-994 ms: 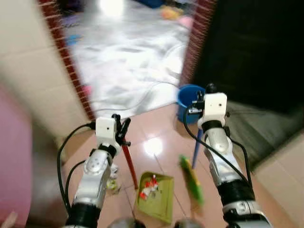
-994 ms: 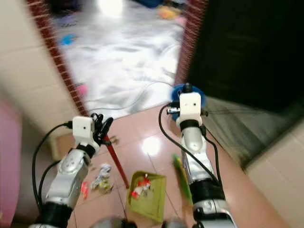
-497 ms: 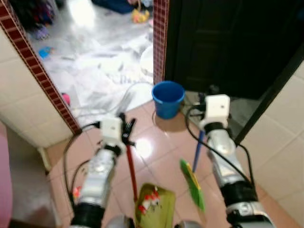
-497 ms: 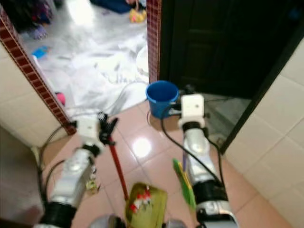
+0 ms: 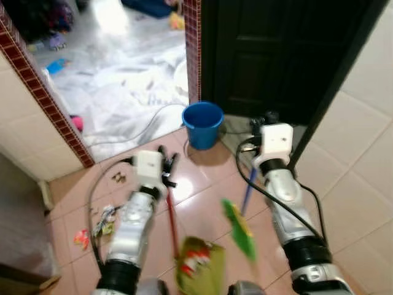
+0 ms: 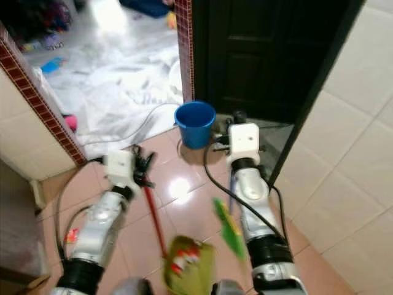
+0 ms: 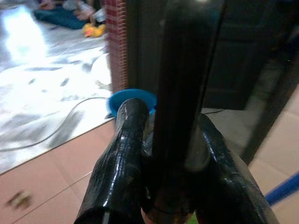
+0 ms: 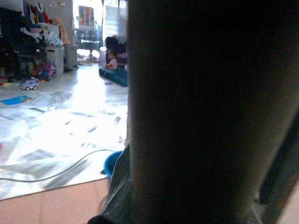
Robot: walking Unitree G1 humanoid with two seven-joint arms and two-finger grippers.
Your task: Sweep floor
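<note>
Currently left end effector (image 5: 164, 165) is clamped on the red handle (image 5: 171, 215) of a green dustpan (image 5: 199, 270), fingers (image 7: 122, 158) pressed either side of the shaft in the left wrist view. Dustpan hangs low between the arms, blurred, red and white scraps in it. Right end effector (image 5: 263, 123) holds the blue handle (image 5: 248, 192) of a broom; whether its fingers are closed, cannot tell, right wrist view is blocked by a dark shaft. Green broom head (image 5: 239, 228) sits blurred just right of the dustpan. Blue bucket (image 5: 202, 125) stands ahead on the pink tiled floor (image 5: 209, 184), near a dark door (image 5: 270, 55). Litter scraps (image 5: 98, 222) lie on the floor left of the left arm. White cable (image 5: 132, 132) runs across the pale floor beyond.
</note>
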